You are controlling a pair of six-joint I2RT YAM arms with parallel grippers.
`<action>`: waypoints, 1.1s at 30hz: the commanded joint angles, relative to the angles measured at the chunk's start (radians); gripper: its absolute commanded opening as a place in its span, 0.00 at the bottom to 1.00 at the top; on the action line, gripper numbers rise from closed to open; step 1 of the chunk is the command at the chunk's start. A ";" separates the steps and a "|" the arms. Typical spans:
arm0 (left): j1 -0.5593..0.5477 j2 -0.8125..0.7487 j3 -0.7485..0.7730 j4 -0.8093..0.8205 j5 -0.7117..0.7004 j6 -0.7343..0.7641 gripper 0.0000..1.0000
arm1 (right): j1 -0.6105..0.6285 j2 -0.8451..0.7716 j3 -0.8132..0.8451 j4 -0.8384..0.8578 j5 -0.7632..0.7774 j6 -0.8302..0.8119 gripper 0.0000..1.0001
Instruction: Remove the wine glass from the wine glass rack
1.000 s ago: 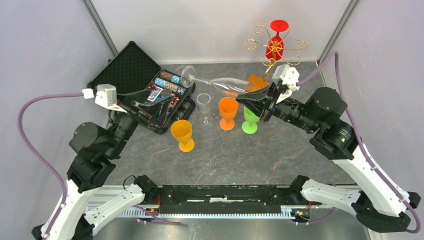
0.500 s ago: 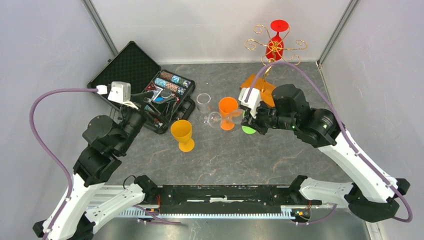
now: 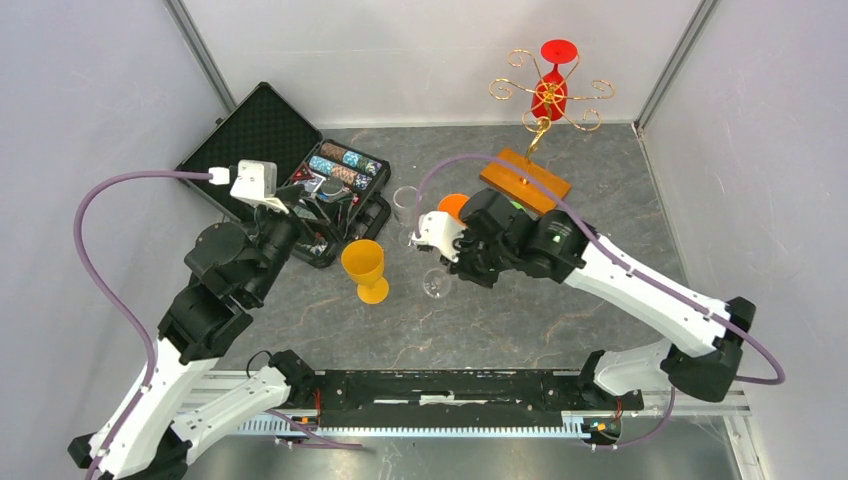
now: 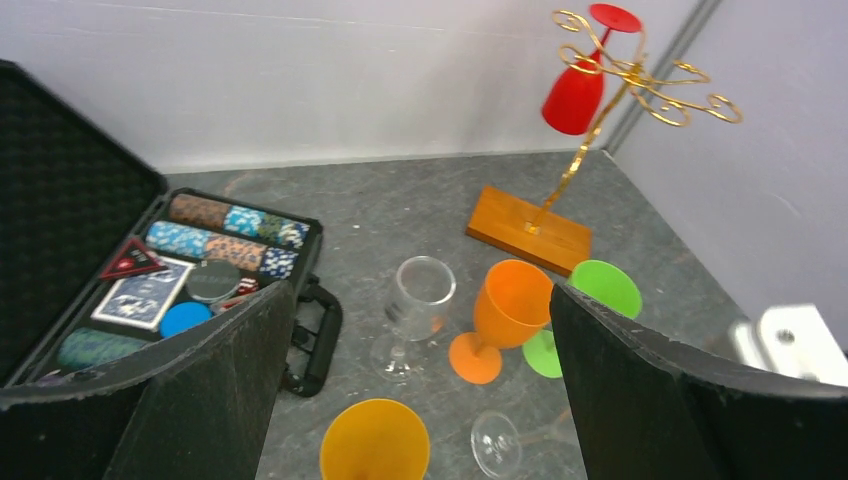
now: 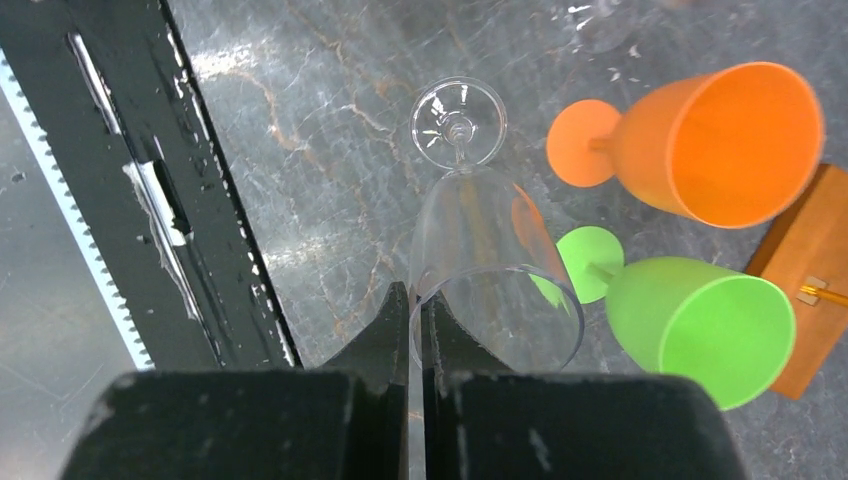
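Its wrist view shows the right gripper (image 5: 415,300) pinching a wine glass (image 5: 480,240).

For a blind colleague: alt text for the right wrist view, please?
The right gripper is shut on the rim of a clear wine glass, foot toward the grey table. An orange goblet and a green goblet stand beside it; the rack's wooden base shows at right.

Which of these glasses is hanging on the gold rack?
The red wine glass, upside down on the wine glass rack; no other glass hangs there.
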 commanded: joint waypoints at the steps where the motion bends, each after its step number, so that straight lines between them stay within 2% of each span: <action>1: -0.002 -0.018 0.000 -0.007 -0.118 0.066 1.00 | 0.049 0.032 0.031 -0.005 0.068 0.010 0.00; 17: -0.003 -0.104 0.003 -0.073 -0.203 0.079 1.00 | 0.156 0.234 0.186 -0.085 0.094 -0.022 0.01; 33: -0.003 -0.127 0.014 -0.079 -0.192 0.078 1.00 | 0.164 0.344 0.293 -0.108 0.090 -0.065 0.09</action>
